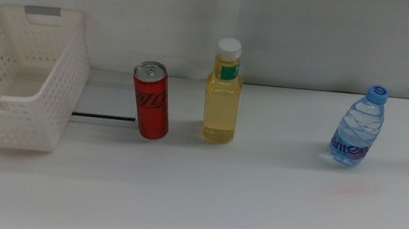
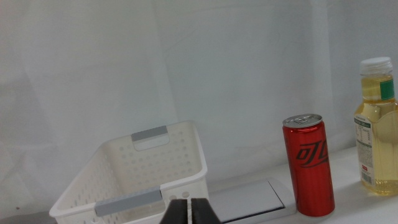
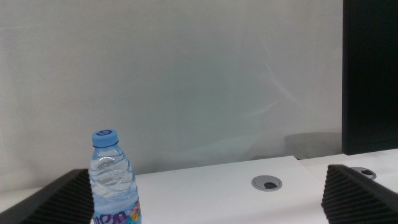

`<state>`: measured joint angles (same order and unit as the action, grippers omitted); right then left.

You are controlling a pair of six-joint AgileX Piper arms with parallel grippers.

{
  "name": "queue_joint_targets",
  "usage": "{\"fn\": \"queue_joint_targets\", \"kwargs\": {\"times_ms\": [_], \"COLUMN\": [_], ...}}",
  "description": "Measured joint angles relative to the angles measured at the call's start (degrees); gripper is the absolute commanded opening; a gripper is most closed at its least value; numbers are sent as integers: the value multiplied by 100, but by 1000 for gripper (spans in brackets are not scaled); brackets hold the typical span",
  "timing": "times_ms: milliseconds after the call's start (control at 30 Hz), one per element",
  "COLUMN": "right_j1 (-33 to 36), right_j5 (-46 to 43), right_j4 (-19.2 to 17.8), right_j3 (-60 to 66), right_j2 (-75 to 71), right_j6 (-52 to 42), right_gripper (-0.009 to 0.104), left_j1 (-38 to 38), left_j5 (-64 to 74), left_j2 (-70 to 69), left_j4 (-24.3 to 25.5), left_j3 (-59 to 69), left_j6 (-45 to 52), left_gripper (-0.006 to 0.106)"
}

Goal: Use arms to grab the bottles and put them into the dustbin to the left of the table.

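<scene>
- The white rectangular plastic basket with perforated sides and grey handle bars (image 1: 19,82) stands at the far left of the plain white counter (image 1: 216,203), upright, with nothing visible inside.
- Between the basket and the can, a grey rectangular inset panel (image 1: 107,102) lies flush in the counter.
- The slim red can with a silver top (image 1: 151,99) stands upright just right of the basket, apart from it.
- The clear bottle of yellow liquid with a white cap and green neck band (image 1: 223,93) stands upright near the can's right side, not touching it.
- The small blue-capped clear water bottle (image 1: 359,127) stands well apart to the right, upright.
- The left pincer (image 2: 188,211) is out of the middle view; its wrist camera shows its dark tips pressed together, with the basket just ahead and the can and yellow bottle off to one side, none touched.
- The right pincer (image 3: 211,193) is likewise out of the middle view; its dark jaws stand spread wide, empty, the water bottle ahead of it close by one jaw.
</scene>
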<state>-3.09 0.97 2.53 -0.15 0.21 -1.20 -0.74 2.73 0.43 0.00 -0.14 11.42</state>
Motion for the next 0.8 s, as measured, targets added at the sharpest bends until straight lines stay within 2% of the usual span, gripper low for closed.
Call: {"fn": "queue_joint_targets", "kwargs": {"times_ms": [100, 600, 700, 767, 800], "right_j1": [0, 0, 0, 0, 0], "right_j5": [0, 0, 0, 0, 0], "right_j4": [0, 22, 22, 22, 22], "right_j3": [0, 0, 0, 0, 0], "right_j2": [0, 0, 0, 0, 0], "right_j6": [0, 0, 0, 0, 0], "right_gripper": [95, 94, 94, 94, 94], "left_j1": [0, 0, 0, 0, 0], "left_j5": [-8, -273, -273, -273, -273], "left_j2": [0, 0, 0, 0, 0], "left_j4": [0, 0, 0, 0, 0], "left_j3": [0, 0, 0, 0, 0], "left_j6": [0, -272, -543, -879, -1025], "left_gripper": [-3, -2, 9, 26, 40]}}
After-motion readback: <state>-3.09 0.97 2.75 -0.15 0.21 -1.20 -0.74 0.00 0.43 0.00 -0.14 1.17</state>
